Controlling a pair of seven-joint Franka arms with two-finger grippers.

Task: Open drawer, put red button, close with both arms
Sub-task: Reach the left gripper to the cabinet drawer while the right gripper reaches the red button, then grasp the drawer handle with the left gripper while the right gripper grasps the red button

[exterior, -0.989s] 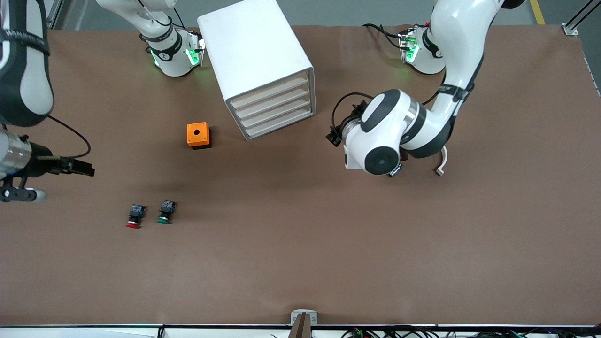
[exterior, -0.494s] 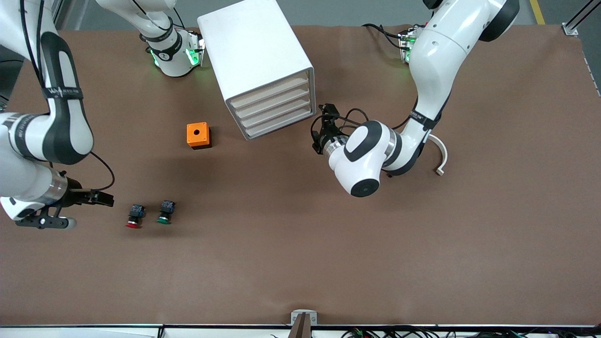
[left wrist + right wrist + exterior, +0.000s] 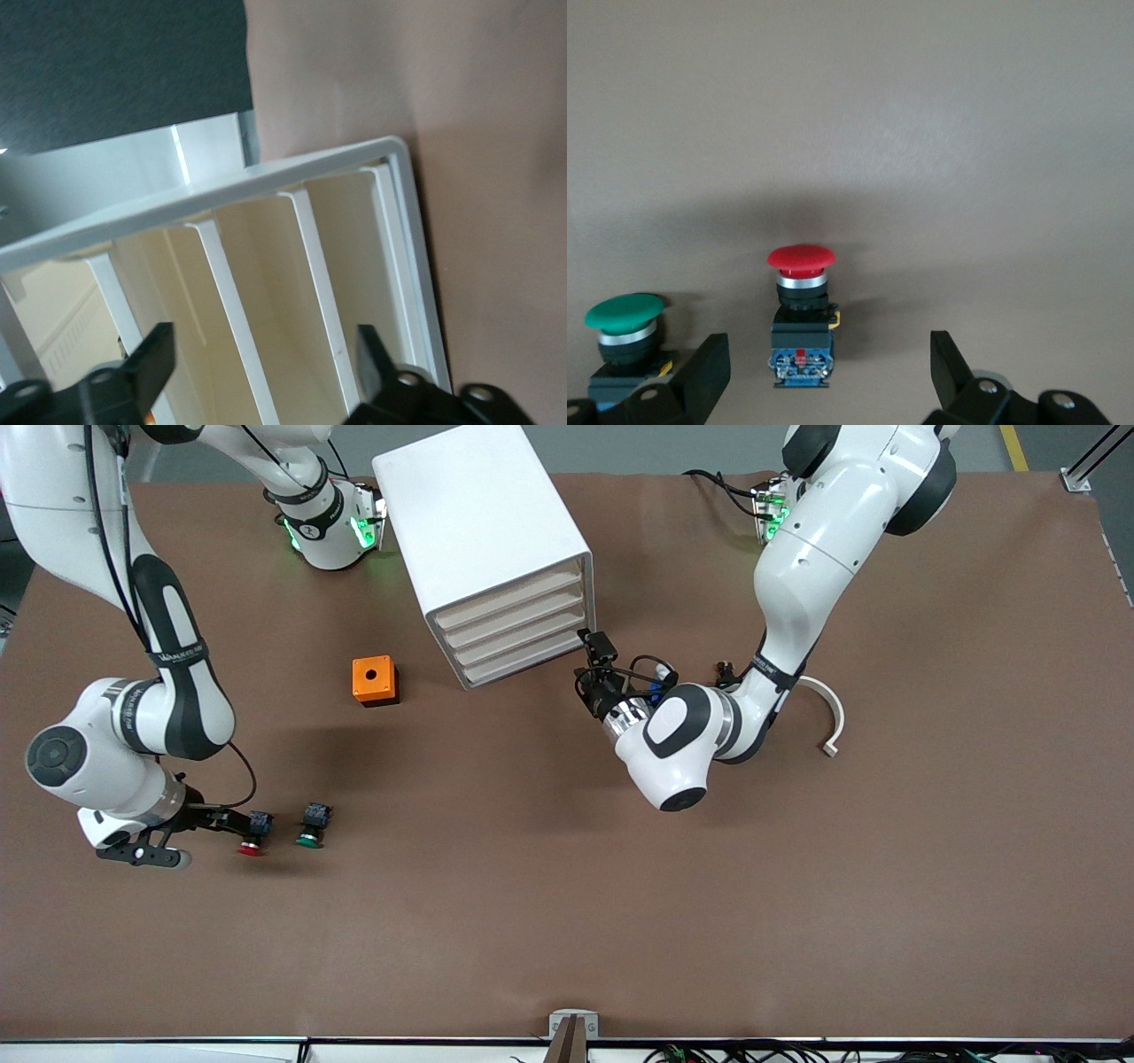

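Observation:
The white cabinet [image 3: 483, 531] stands near the robots' bases, its stacked cream drawers [image 3: 518, 633] all shut. My left gripper [image 3: 595, 657] is open just in front of the drawer fronts, at their corner toward the left arm's end. The left wrist view shows the fronts [image 3: 266, 292] close up between my open fingers [image 3: 151, 363]. The red button [image 3: 252, 837] lies on the table beside the green button [image 3: 310, 828]. My right gripper [image 3: 229, 824] is open and coming down, still above the red button. In the right wrist view the red button [image 3: 800, 310] lies just ahead of the gap between the fingers [image 3: 709, 367].
An orange box with a hole [image 3: 374, 680] stands between the cabinet and the buttons. A white curved piece [image 3: 828, 717] lies toward the left arm's end. The green button [image 3: 625, 332] is close to one right finger. Brown table [image 3: 567, 912] all around.
My right arm has swung down and brought its gripper above the red button. My left gripper has moved in toward the drawer fronts. The buttons and the cabinet have not moved.

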